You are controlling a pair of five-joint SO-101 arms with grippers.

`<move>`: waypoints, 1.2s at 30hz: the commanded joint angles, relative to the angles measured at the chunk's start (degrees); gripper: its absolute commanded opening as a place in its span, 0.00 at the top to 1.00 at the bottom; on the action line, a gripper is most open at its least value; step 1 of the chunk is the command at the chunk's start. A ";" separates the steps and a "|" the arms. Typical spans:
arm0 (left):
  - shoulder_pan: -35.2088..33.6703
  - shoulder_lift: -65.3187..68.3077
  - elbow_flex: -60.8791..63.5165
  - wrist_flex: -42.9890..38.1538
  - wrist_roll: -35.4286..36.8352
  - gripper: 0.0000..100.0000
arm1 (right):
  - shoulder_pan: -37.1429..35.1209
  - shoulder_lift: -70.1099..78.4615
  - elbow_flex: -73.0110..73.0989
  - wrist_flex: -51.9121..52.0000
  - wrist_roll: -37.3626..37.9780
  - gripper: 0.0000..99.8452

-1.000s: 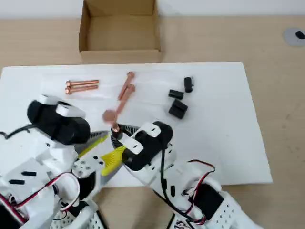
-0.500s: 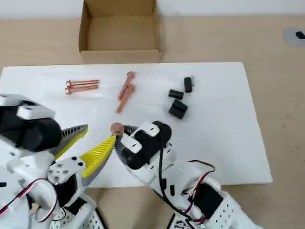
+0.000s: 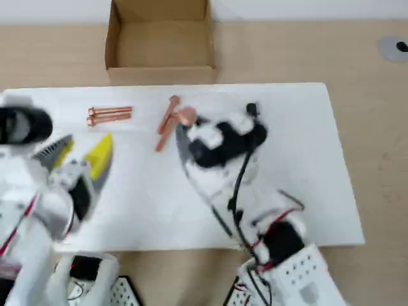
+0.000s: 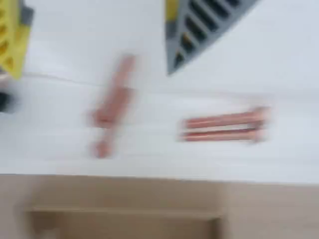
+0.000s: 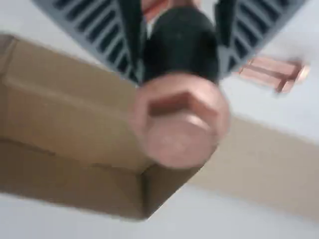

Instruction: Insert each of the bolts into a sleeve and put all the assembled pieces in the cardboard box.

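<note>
Four loose bolts lie on the white sheet. A pair of bolts rests side by side, touching, nearer my left arm. Two slanted bolts lie close together toward the middle.

My right claw is clamped on a black sleeve with a copper bolt pushed through it, its hexagonal head facing the wrist camera. From above I see that head just beside the slanted bolts. Whether it hangs clear of the sheet or touches it I cannot tell from here.

One loose sleeve peeks out past the right arm, at the far side of the sheet.

My left claw stands wide open (yellow finger and grey finger well apart) over the left end of the sheet, near the pair of bolts.

The cardboard box sits open-topped on the wooden table, just beyond the sheet's far edge.
</note>
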 commanded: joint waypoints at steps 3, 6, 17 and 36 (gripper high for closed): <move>-9.67 0.57 11.25 -6.15 -4.57 0.80 | 5.67 24.84 -26.33 -2.20 -2.64 0.99; -11.78 0.57 14.15 -7.56 -6.68 0.80 | 7.25 37.93 -37.93 -2.29 -2.64 0.99; -12.22 0.57 21.71 -12.31 -8.53 0.80 | 12.44 85.23 -82.95 -2.37 -5.80 0.99; -12.22 0.57 37.10 -27.60 -8.35 0.80 | 16.22 140.09 -137.80 10.81 -4.57 0.91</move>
